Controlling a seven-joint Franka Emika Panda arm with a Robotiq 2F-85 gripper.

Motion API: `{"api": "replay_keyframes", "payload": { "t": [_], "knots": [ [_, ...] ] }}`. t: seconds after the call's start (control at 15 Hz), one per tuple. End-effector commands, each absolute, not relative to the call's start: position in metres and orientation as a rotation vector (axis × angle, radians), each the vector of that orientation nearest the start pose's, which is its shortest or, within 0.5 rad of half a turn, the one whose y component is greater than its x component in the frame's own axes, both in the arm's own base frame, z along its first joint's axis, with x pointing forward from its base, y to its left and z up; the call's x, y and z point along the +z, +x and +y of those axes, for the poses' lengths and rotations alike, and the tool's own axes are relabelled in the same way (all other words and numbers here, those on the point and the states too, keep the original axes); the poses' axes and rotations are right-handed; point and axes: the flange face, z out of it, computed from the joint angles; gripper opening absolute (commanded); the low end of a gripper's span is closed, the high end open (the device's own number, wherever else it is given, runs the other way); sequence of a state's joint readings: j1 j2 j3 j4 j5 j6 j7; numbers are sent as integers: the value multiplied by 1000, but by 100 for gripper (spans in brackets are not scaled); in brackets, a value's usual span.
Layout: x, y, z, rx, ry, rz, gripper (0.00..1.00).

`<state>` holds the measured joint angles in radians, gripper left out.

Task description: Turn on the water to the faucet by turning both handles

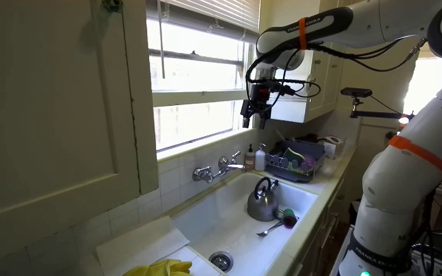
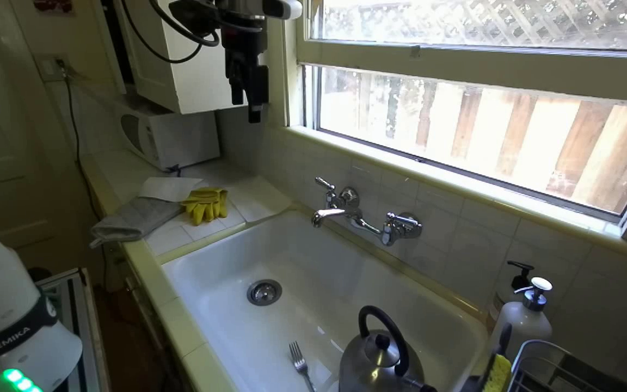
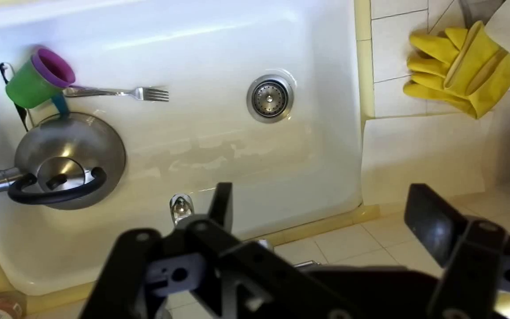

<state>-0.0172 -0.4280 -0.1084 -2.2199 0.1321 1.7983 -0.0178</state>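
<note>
The chrome faucet is on the tiled wall above the sink, its spout visible in both exterior views point(image 1: 237, 167) point(image 2: 329, 214). The handle at the drain end point(image 1: 203, 174) point(image 2: 326, 188) and the handle at the dish-rack end point(image 1: 235, 156) point(image 2: 399, 226) show in both. My gripper point(image 1: 254, 122) point(image 2: 246, 110) hangs fingers down, well above the faucet and touching nothing. In the wrist view my gripper point(image 3: 323, 206) is open with nothing between its fingers. There the spout tip point(image 3: 181, 207) shows beside a finger; the handles are mostly hidden behind the gripper.
The white sink point(image 1: 209, 214) holds a metal kettle point(image 1: 263, 205), stacked cups point(image 3: 38, 77) and a fork point(image 3: 117, 92). Soap bottles point(image 1: 260, 159) and a dish rack point(image 1: 297, 165) stand at one end. Yellow gloves point(image 2: 204, 206) lie at the other. A window sill point(image 2: 455, 188) runs above the faucet.
</note>
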Motion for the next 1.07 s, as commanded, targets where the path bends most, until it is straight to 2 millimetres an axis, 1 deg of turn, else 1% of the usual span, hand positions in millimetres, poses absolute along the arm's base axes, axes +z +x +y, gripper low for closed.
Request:
{"api": "replay_keyframes", "payload": {
  "t": [0.0, 0.2, 0.27, 0.33, 0.47, 0.53, 0.6, 0.67, 0.73, 0.8, 0.87, 0.93, 1.0],
  "knots": [
    [533, 444, -41, -67, -2970, 413, 100],
    [504, 481, -21, -134, -2928, 653, 100],
    [488, 493, -12, -123, -2901, 732, 100],
    [477, 504, -4, -123, -2884, 809, 100],
    [445, 525, 9, -129, -2829, 957, 100],
    [434, 532, 13, -123, -2797, 1023, 100],
    [417, 541, 15, -141, -2773, 1081, 100],
    [405, 550, 16, -138, -2752, 1118, 100],
    [396, 555, 16, -54, -2748, 1117, 100],
    [409, 538, 14, -119, -2799, 1055, 100],
    [400, 542, 15, -96, -2802, 1060, 100],
    [398, 543, 14, -91, -2804, 1060, 100],
    [399, 544, 14, -95, -2802, 1060, 100]
  ]
}}
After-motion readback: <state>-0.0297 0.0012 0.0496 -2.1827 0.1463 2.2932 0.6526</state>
